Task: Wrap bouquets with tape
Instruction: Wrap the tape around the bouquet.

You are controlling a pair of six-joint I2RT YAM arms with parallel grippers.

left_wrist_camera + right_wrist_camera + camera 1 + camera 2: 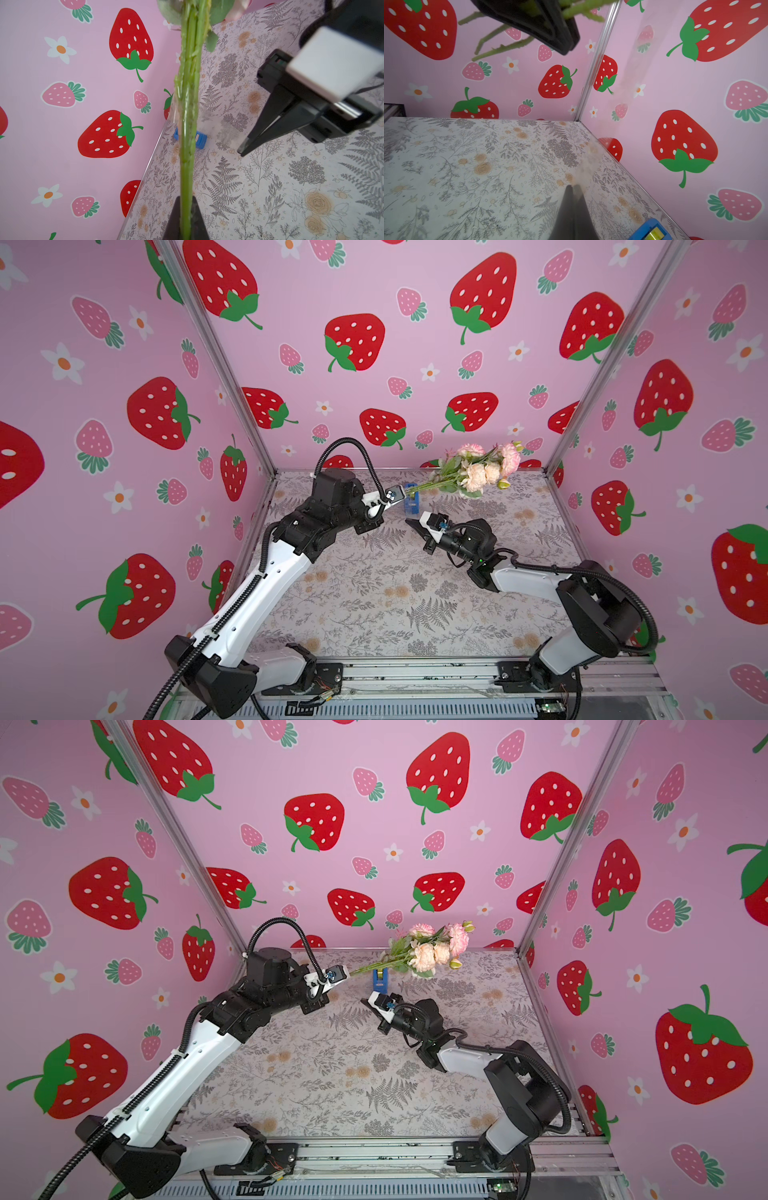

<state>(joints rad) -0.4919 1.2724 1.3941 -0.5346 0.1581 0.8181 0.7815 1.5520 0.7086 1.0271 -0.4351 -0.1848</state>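
The bouquet hangs above the back of the bench, its stems clamped in the left claw. A hazy clear tape strip seems to run from the stems to the right claw, which is pinched tight on it. The blue dispenser stands on the bench just beyond. If the tension slackens, the strip could fold onto itself or peel off the stems.
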